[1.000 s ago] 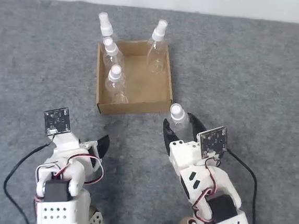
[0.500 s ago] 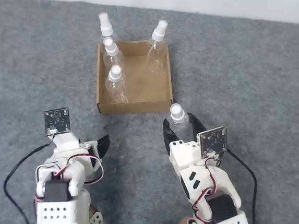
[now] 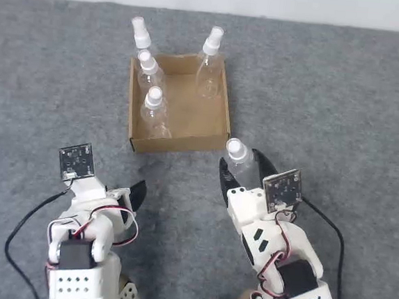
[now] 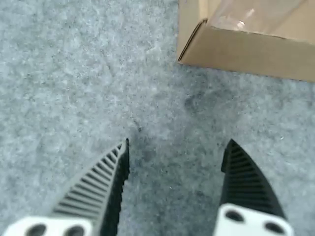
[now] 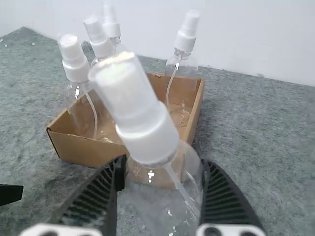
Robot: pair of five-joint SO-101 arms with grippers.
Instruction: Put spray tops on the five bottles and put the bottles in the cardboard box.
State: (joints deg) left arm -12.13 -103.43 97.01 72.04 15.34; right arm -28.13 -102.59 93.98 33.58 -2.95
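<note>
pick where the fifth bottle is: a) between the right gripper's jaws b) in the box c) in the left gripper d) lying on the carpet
A: the bottle stands upright between the jaws of the right gripper, just outside the box, while the left gripper is open over carpet.

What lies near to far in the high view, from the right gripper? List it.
Right gripper → clear plastic bottle with white spray top in its grip → near wall of the brown cardboard box → spray-topped bottle in its far right corner.
</note>
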